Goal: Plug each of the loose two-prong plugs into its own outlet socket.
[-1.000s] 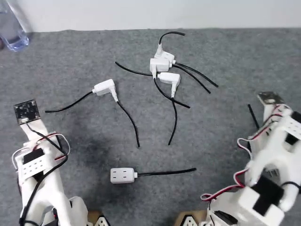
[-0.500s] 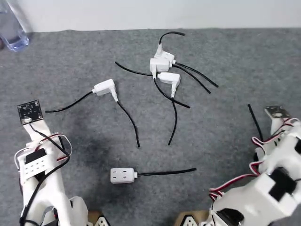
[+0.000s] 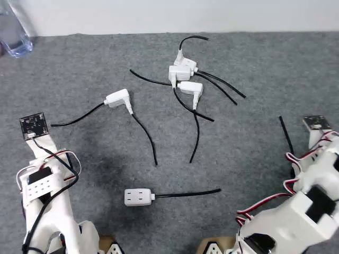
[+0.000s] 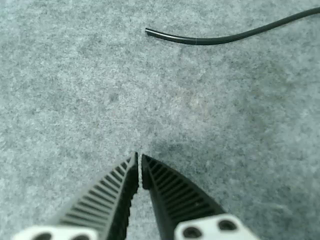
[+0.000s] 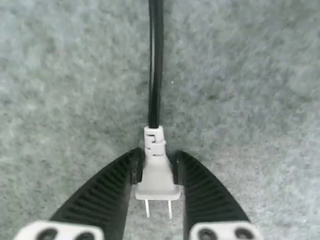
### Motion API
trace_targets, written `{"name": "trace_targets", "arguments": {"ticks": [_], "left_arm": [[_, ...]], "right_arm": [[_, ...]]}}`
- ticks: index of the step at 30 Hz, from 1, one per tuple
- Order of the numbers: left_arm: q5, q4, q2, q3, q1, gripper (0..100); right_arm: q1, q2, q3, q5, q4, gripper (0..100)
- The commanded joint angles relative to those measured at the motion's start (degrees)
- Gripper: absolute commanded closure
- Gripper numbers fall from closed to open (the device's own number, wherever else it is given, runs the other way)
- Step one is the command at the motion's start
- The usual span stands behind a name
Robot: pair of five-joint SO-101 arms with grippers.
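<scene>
A white two-prong plug [image 5: 157, 182] on a black cord [image 5: 155, 60] lies on the grey carpet between the fingers of my right gripper [image 5: 156, 156], which is shut on it with the prongs pointing back toward the wrist. In the high view that cord [image 3: 286, 135] runs under the right arm [image 3: 318, 180]. My left gripper [image 4: 139, 159] is shut with nothing in it, low over bare carpet, near a loose cord end [image 4: 147, 31]. A white outlet socket [image 3: 136, 197] lies at front centre. Another white socket, with a plug [image 3: 117, 98] in it, lies left of centre.
At the back centre a white socket block [image 3: 181, 71] sits among black cords, with a further white socket, with a plug [image 3: 190, 87] in it, lying just in front of it. A clear plastic bottle [image 3: 13, 37] stands at the far left corner. The left arm [image 3: 39, 185] stands at the front left.
The right arm has swung to the right and sunk lower over the cord at the table's right side. The left arm has barely shifted. The plugs and sockets lie as before.
</scene>
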Motion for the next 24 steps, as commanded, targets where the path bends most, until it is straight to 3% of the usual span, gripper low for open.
{"name": "trace_targets", "arguments": {"ticks": [1, 8, 10, 19, 24], "left_arm": [[0.18, -1.41, -1.05, -0.22, 0.35, 99], [0.18, -1.41, -1.05, -0.31, 0.35, 99], [0.18, -1.41, -1.05, -0.31, 0.35, 99], [0.18, -1.14, -1.32, -0.04, 0.44, 99], [0.18, -1.05, -1.32, -0.04, 0.44, 99]], "right_arm": [[1.36, -0.22, -2.11, 0.35, -0.48, 96.6], [1.10, -0.40, -3.16, -0.53, 9.19, 99.1], [-0.48, -0.40, -5.45, -4.66, 14.90, 99.0], [-7.34, -0.31, -16.70, -34.46, 34.51, 99.0], [-14.81, -0.22, -19.69, -59.52, 41.63, 99.0]]}}
